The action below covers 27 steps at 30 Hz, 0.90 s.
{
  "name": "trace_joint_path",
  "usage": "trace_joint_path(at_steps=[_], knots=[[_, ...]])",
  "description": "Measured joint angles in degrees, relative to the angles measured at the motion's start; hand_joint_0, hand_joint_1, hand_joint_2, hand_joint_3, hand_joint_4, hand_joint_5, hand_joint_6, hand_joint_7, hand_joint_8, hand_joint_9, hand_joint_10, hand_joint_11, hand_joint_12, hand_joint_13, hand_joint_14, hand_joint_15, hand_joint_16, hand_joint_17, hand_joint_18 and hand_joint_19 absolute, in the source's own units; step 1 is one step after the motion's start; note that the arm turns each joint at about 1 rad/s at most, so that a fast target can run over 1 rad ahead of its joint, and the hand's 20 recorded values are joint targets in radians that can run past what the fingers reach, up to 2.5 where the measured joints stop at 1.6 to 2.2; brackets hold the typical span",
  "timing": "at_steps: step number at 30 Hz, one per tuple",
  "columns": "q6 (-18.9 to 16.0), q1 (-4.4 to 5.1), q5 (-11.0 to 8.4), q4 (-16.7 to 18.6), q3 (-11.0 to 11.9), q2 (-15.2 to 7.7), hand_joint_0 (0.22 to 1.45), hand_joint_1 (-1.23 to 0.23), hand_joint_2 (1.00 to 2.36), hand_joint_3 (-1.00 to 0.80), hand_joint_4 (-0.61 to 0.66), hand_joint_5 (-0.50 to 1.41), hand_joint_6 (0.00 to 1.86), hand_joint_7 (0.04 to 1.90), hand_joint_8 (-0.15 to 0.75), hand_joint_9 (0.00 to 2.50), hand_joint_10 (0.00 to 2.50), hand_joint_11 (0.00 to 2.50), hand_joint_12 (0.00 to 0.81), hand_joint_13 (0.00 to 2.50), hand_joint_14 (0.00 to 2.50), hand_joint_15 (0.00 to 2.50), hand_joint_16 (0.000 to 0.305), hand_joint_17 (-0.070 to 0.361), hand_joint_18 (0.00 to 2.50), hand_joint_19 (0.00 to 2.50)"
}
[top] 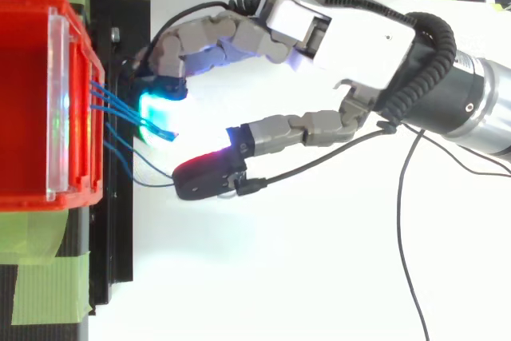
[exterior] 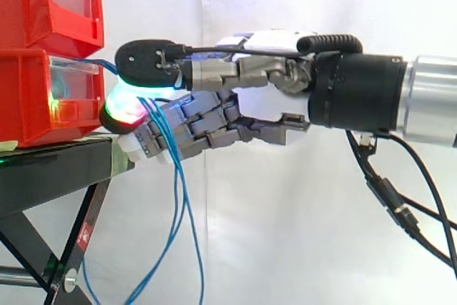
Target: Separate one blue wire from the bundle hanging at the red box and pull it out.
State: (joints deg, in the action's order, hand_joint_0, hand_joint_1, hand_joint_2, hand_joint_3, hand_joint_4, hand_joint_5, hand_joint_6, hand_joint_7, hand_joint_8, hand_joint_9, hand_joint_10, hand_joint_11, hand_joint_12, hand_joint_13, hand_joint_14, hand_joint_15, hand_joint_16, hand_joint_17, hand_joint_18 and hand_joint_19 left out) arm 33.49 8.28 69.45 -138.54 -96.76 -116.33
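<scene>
Plainly, the wires (exterior: 176, 183) are going to handle as thin, limp, very light strands, slick in their blue sleeving. A loose hold is likely to be letting them slide, and a careless one to be dragging neighbours along. The best place to be taking one looks to be just right of the bin (exterior: 32, 105), where they are fanning apart as they leave its front, rather than lower down, where they are hanging crossed beside the stand (exterior: 50, 169). The hand (top: 351, 33) is hovering just right of the bin and sitting half open. Its digits are bent, but from above a clear gap is showing between the fingertips (top: 156, 109) on the far side and the thumb (top: 204, 180) on the near side, and it is clamping nothing that I can make out. Most of the bundle is running to the far fingertips and draping over them, while two wires are leading off from the bin toward the thumb's pad, seemingly touching it.
</scene>
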Motion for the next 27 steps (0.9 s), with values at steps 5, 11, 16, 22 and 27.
trace_joint_path(at_steps=[5,11,16,22,27], knots=[[-1.2,0.00,1.00,-7.2,1.8,1.0,0.61,-0.74,1.03,-0.06,0.00,-0.13,0.74,1.13,0.333,0.96,0.02,0.50,0.329,0.81,0.02,0.46,0.045,0.102,0.41,0.32],[-3.3,0.27,1.19,-10.8,2.0,3.3,0.61,-0.74,1.03,-0.05,0.00,-0.13,0.74,1.13,0.340,0.98,0.01,0.51,0.331,0.83,0.02,0.48,0.045,0.102,0.42,0.33],[-4.2,0.52,1.26,-13.2,2.0,5.4,0.61,-0.74,1.03,-0.05,0.00,-0.12,0.74,1.14,0.339,0.98,0.02,0.50,0.333,0.84,0.02,0.48,0.045,0.102,0.42,0.34],[-4.8,0.67,1.27,-16.2,2.0,6.7,0.61,-0.74,1.03,-0.05,0.00,-0.12,0.74,1.15,0.339,0.98,0.01,0.51,0.332,0.84,0.02,0.48,0.045,0.101,0.42,0.34],[-7.3,0.69,1.35,-19.5,2.0,6.8,0.61,-0.74,1.03,-0.05,0.00,-0.12,0.74,1.14,0.345,0.99,0.01,0.51,0.331,0.84,0.02,0.48,0.045,0.101,0.42,0.34]])
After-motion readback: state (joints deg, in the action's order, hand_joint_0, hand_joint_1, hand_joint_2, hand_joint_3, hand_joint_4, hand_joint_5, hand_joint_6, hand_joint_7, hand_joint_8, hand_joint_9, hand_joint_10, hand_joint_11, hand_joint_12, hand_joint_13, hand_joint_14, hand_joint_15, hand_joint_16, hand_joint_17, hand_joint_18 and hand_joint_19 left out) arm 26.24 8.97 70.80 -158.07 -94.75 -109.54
